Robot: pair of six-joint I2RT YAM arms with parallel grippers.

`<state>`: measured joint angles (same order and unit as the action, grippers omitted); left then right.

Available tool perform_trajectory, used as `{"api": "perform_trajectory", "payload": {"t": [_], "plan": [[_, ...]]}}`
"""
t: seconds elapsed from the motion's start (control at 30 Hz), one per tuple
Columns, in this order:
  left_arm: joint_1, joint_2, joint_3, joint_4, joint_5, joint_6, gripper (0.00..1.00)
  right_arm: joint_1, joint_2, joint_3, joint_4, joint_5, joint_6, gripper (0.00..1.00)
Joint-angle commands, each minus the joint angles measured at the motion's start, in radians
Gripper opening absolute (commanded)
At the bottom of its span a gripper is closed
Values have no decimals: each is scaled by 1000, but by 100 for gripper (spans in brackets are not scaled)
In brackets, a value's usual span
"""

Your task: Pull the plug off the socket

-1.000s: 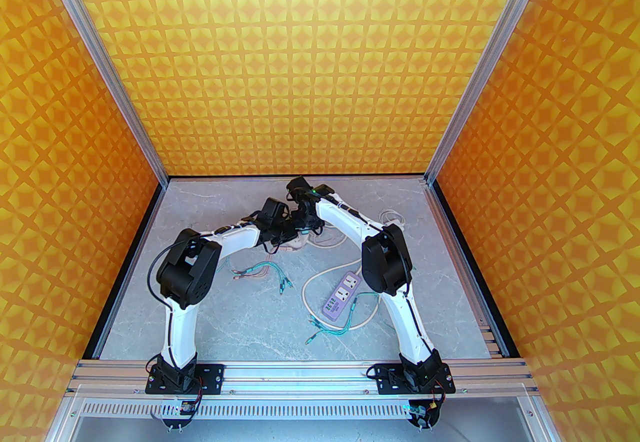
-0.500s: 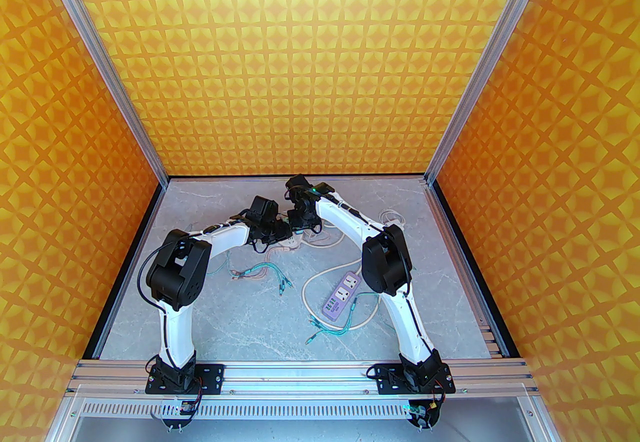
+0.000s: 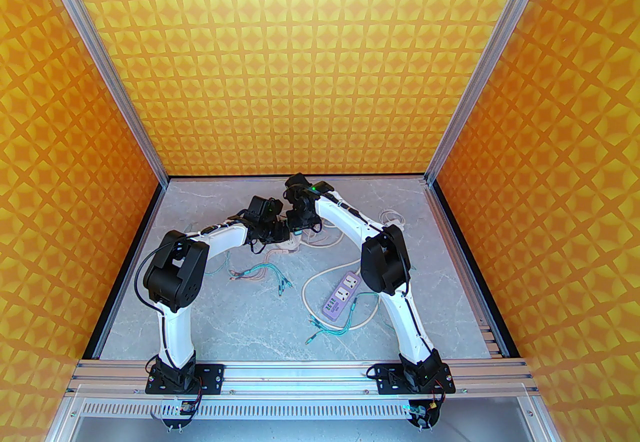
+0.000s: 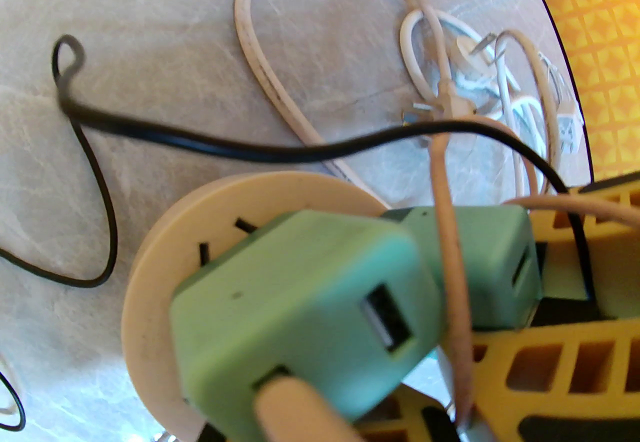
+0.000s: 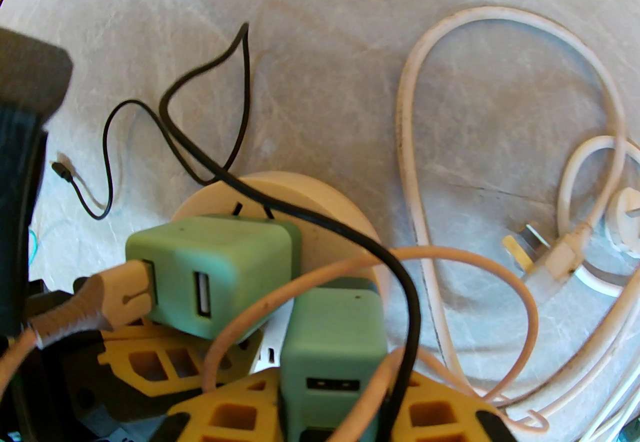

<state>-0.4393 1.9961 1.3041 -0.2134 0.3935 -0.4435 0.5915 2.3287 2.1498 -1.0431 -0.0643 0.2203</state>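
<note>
Mint-green boxy plug [image 5: 215, 275] and its twin [image 5: 332, 345] top a round cream socket [image 5: 320, 210].

Table [image 3: 240, 325]: grey marble-pattern top. Lying on it:
- purple power strip [image 3: 341, 299], white cord
- teal multi-head cables [image 3: 270, 275]
- round beige socket [image 4: 150, 290]
- thin black cable [image 5: 172, 130]
- loose white cords [image 5: 410, 140]
- white plug [image 5: 547, 262]

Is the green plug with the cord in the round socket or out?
In. The green plug sits pressed against the round socket, and no prongs show between them.
</note>
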Motion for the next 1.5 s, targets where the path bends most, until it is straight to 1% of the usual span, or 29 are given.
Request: {"api": "perform_trajectory", "payload": {"t": [0.0,0.1,0.27,0.4,0.53,0.63,0.8,0.87,1.03,1.13,1.27,1.33,1.37,1.43,1.47], "plan": [[-22,43,-10,25,34,5,0,10,11,31,39,-32,-25,27],[-35,86,-5,17,17,-35,0,14,2,4,54,1,-24,27],[-50,109,-57,85,14,-82,0,34,-5,-21,63,41,-15,27],[-60,138,-46,73,14,-102,0,76,2,-5,65,54,-9,28],[-71,157,-30,52,10,-109,0,101,13,23,60,37,-8,28],[-72,167,-14,17,0,-108,0,90,13,20,54,40,-23,27],[-72,165,-14,-20,-10,-105,0,7,-17,-45,77,3,-21,27],[-72,174,-5,-37,-12,-103,0,-5,-24,-55,77,-7,-30,27],[-77,194,21,-59,-12,-105,0,14,-20,-34,71,-28,-7,27],[-84,204,41,-76,-12,-100,0,61,0,33,40,-8,-1,28],[-85,221,57,-94,-12,-102,0,117,43,143,-10,-13,-1,28],[-87,225,61,-95,-12,-101,0,120,56,169,-23,-31,-2,28],[-88,226,58,-95,-12,-102,0,120,57,174,-30,-13,-6,28],[-88,224,55,-95,-12,-101,0,109,47,159,-36,17,-15,28],[-87,220,54,-93,-12,-101,0,95,39,133,-26,8,-10,28]]}}
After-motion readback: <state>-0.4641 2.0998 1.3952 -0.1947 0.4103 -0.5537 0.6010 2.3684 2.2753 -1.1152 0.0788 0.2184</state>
